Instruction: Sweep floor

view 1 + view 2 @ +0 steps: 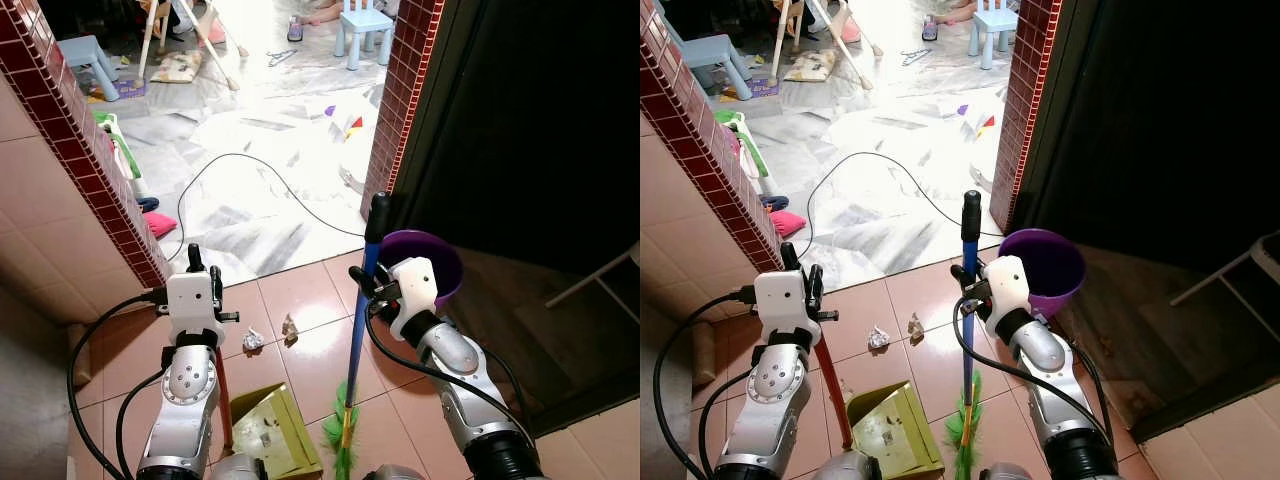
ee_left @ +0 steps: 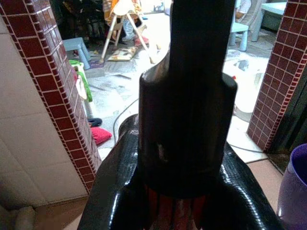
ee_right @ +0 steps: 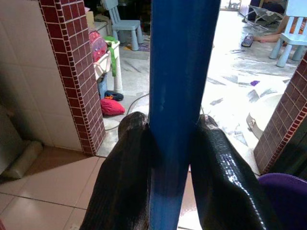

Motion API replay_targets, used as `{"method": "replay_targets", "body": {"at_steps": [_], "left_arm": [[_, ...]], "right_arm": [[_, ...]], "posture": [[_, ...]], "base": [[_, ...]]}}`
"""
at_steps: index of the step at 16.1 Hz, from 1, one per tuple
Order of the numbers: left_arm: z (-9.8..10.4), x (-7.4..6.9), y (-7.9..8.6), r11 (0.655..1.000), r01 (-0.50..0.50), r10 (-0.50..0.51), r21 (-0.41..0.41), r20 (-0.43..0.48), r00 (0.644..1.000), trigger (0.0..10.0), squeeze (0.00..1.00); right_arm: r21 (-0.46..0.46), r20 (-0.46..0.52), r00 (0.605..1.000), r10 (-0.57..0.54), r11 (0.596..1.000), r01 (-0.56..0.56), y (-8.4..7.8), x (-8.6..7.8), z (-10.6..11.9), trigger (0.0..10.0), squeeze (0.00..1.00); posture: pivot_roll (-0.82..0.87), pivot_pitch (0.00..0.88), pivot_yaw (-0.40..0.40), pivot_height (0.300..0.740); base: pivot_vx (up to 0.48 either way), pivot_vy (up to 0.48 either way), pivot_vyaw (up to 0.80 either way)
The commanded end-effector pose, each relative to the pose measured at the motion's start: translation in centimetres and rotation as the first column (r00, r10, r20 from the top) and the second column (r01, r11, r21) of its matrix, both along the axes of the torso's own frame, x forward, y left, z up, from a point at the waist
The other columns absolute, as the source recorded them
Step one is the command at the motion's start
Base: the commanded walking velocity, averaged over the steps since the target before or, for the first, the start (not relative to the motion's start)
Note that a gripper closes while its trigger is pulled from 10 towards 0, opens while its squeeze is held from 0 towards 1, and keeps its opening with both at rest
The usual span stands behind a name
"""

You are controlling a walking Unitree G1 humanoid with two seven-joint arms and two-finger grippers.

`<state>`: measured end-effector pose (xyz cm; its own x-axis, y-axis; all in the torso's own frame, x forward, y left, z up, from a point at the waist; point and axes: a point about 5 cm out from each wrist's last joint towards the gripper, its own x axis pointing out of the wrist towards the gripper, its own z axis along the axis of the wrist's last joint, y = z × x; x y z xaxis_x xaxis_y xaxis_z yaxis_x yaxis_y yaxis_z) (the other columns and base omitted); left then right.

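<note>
A robot is working a tiled doorway w/ both tools up: the right gripper (image 3: 170,158) is clamping the blue broom handle (image 1: 360,300) between its two fingers, green bristles (image 1: 342,435) resting on the floor, while the left gripper (image 2: 180,191) is closed round the dustpan's red handle (image 1: 832,385) just under its black cap. The yellow-green dustpan (image 1: 890,430) is sitting flat on the pink tiles, mouth facing two scraps of crumpled litter (image 1: 253,341) lying just ahead of it, approx. between pan and broom.

To do this stroke well, the broom probably needs lifting past the scraps (they're on the far side of the bristles, toward the doorway) and drawing back in short, low pulls toward the pan, w/ the pan lip kept pressed to the tile so nothing slides under. A purple bucket (image 1: 440,262) is standing close by the right arm, and a black cable (image 1: 260,180) is trailing across the marble beyond — both worth avoiding on the swing.
</note>
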<state>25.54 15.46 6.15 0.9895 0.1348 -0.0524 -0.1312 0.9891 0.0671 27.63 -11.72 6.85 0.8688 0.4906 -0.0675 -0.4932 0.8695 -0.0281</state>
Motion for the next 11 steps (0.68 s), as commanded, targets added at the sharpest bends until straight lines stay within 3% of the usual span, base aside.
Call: {"method": "replay_targets", "body": {"at_steps": [1,6,7,8,9,11], "left_arm": [[6.2,5.9,-4.7,0.932,0.338,-0.327,-0.127,0.102,0.939,10.0,0.0],[6.2,5.9,-4.7,0.932,0.338,-0.327,-0.127,0.102,0.939,10.0,0.0],[6.3,6.0,-4.9,0.93,0.35,-0.338,-0.116,0.111,0.935,10.0,0.0],[5.7,3.2,-3.7,0.94,0.322,-0.314,-0.113,0.081,0.946,10.0,0.0],[5.7,1.8,-3.2,0.943,0.314,-0.309,-0.107,0.061,0.949,10.0,0.0],[5.5,1.7,-3.1,0.941,0.327,-0.324,-0.091,0.048,0.945,10.0,0.0]], "right_arm": [[-0.024,0.007,0.896,-0.443,0.896,0.443,-5.0,6.5,5.5,10.0,0.0],[-0.024,0.007,0.896,-0.443,0.896,0.443,-5.0,6.5,5.5,10.0,0.0],[0.003,0.042,0.891,-0.452,0.892,0.453,-4.6,6.5,6.1,10.0,0.0],[0.133,0.023,0.947,-0.319,0.94,0.314,-2.7,3.6,4.9,10.0,0.0],[0.184,0.029,0.968,-0.251,0.953,0.242,-1.6,2.2,4.7,10.0,0.0],[0.134,0.045,0.969,-0.243,0.963,0.235,-1.2,2.3,4.6,10.0,0.0]], "posture": [[-0.16,0.0,0.085,0.74],[-0.16,0.0,0.085,0.74],[-0.15,0.0,0.075,0.74],[-0.08,0.0,0.066,0.74],[-0.08,0.0,0.061,0.74],[-0.08,0.0,0.051,0.74]], "base": [[0.0,0.0,0.0],[0.0,0.0,0.0],[0.0,0.0,0.0],[0.0,0.0,0.0],[0.0,0.0,0.0],[0.0,0.0,0.0]]}}
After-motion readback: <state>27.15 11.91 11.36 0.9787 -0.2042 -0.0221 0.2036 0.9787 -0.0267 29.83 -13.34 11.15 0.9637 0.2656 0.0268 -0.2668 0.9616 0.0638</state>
